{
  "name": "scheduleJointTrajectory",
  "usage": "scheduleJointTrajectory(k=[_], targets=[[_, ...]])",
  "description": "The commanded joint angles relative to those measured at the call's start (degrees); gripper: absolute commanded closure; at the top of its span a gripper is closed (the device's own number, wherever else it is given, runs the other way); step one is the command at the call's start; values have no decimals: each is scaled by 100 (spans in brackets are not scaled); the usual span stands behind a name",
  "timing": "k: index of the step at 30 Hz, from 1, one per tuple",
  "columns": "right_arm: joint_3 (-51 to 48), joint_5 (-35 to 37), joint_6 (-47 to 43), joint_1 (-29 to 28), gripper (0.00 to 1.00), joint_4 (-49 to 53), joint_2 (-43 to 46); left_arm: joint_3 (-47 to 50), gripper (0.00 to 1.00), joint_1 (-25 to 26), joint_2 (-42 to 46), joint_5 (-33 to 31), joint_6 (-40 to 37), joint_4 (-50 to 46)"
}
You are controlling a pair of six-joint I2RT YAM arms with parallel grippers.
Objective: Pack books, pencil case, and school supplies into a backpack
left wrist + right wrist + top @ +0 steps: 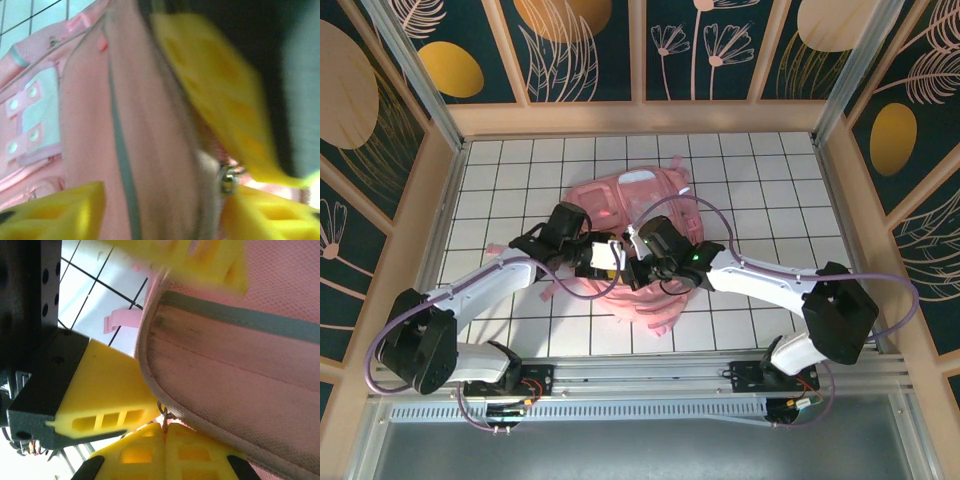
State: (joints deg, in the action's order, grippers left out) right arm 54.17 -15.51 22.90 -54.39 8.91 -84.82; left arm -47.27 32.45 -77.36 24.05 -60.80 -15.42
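Pinching the zip pull (162,413), right jaws may slip if the backpack (625,192) shifts in the open left jaws.

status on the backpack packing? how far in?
Done: nothing visibly packed. In hand: the right gripper is pinched on a zip pull at the edge of the backpack, while the left gripper straddles the fabric beside it; grip unclear. Left: unzip, then load book and supplies.
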Motion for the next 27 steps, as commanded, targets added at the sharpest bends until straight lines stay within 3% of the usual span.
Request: scheduleJointTrajectory(k=[1, 3, 9, 20, 23, 27], targets=[[34, 140, 177, 16, 100, -71, 79, -117, 64, -33, -267, -160, -287, -177], [28, 373, 197, 22, 100, 133, 84, -201, 100, -30, -338, -147, -324, -237], [-259, 1097, 365, 235, 100, 814, 326, -187, 100, -88, -181, -252, -537, -275], [-842, 1792, 369, 1244, 100, 1080, 791, 80, 100, -300, 318, 58, -561, -295], [-925, 1818, 294, 1773, 100, 1056, 743, 281, 100, -515, 537, 195, -679, -250], [-848, 1674, 122, 2131, 100, 909, 795, 372, 100, -1107, 560, -181, -997, -83]])
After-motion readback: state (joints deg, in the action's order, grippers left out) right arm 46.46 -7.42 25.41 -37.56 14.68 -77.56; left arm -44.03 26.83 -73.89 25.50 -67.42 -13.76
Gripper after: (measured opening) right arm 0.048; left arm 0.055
